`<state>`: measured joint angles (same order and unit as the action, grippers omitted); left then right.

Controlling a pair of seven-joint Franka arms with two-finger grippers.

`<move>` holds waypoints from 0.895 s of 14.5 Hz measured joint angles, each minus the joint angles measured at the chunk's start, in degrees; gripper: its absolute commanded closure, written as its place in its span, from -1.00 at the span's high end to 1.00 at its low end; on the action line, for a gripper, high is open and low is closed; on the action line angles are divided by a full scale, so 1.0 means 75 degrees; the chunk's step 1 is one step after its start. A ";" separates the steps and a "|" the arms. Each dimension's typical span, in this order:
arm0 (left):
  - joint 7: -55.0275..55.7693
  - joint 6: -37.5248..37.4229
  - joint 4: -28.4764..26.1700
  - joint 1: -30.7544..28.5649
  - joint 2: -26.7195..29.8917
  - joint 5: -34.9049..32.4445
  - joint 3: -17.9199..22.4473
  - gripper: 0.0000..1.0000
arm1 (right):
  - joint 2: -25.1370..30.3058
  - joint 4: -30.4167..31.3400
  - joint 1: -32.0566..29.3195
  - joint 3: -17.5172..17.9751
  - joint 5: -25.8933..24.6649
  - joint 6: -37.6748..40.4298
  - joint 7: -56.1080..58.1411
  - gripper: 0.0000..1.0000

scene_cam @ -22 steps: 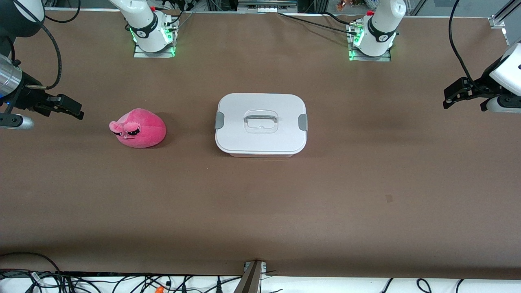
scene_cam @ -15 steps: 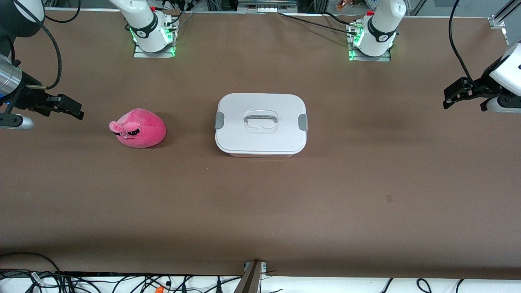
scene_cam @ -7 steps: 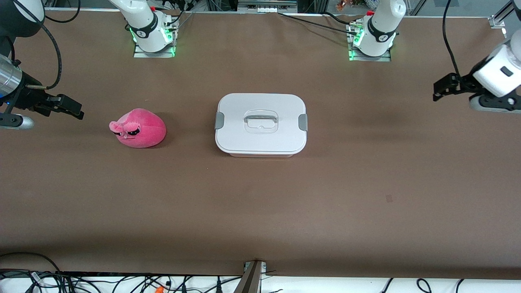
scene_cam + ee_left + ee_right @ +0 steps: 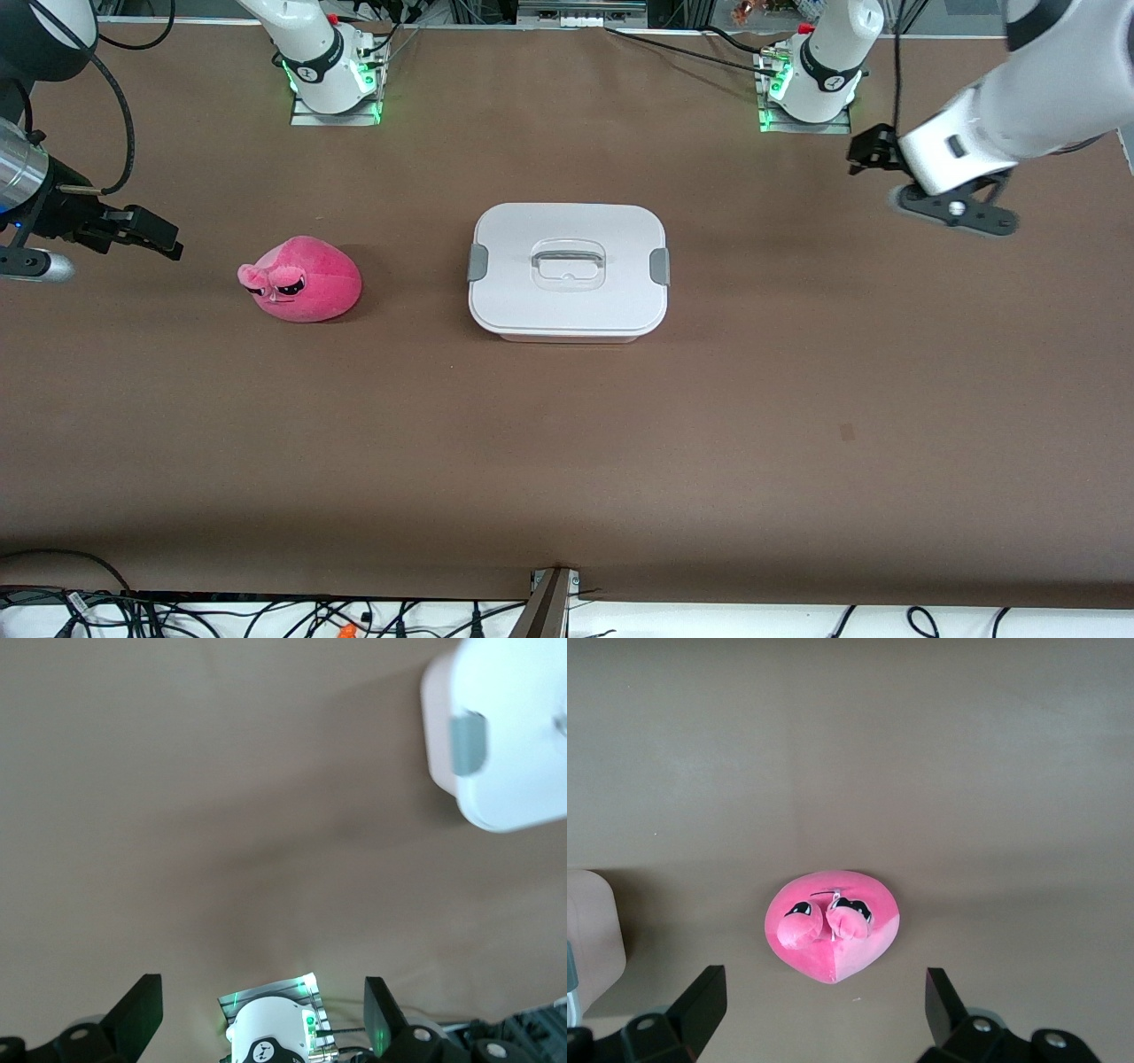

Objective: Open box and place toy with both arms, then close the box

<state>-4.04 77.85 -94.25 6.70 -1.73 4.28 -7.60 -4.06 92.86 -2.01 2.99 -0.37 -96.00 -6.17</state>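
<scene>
At the right arm's end of the table we see the right gripper (image 4: 146, 234) waiting in the air, fingers apart, its arm mostly cut off. The toy (image 4: 301, 278) lies between it and the box (image 4: 568, 271), face toward the right gripper. The box, lid closed, has its long axis from one arm's end to the other. The left gripper (image 4: 873, 151), also spread, is over bare table (image 4: 567, 461) near its base.

A robotics lab: two white arms bolted on metal base plates (image 4: 335, 111) with green status lights, a worktop (image 4: 567, 461) covered in brown paper, loose cables (image 4: 266, 616) along its edge, and aluminium framing (image 4: 1085, 40).
</scene>
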 measured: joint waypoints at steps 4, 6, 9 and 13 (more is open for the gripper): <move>-0.0609 0.0998 0.0258 0.0170 -0.0598 0.0022 -0.1317 1.00 | -0.0001 0.0000 0.0000 0.0000 0.0000 0.0004 0.0000 0.99; -0.1057 0.1914 0.0286 0.0270 -0.1104 0.0022 -0.1752 1.00 | -0.0003 0.0000 0.0000 0.0000 0.0000 0.0006 0.0000 0.99; -0.2090 0.3467 0.0306 0.0603 -0.2024 0.0005 -0.2001 1.00 | -0.0005 0.0000 -0.0001 -0.0001 -0.0001 0.0009 0.0000 0.99; -0.2663 0.5080 0.0267 0.1377 -0.2923 -0.0246 -0.2036 1.00 | -0.0006 0.0001 -0.0001 0.0000 -0.0001 0.0012 0.0000 0.99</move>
<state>-24.01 115.95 -92.24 17.03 -23.65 2.44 -22.87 -4.11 92.86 -2.01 2.98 -0.38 -95.91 -6.17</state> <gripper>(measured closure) 0.000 0.009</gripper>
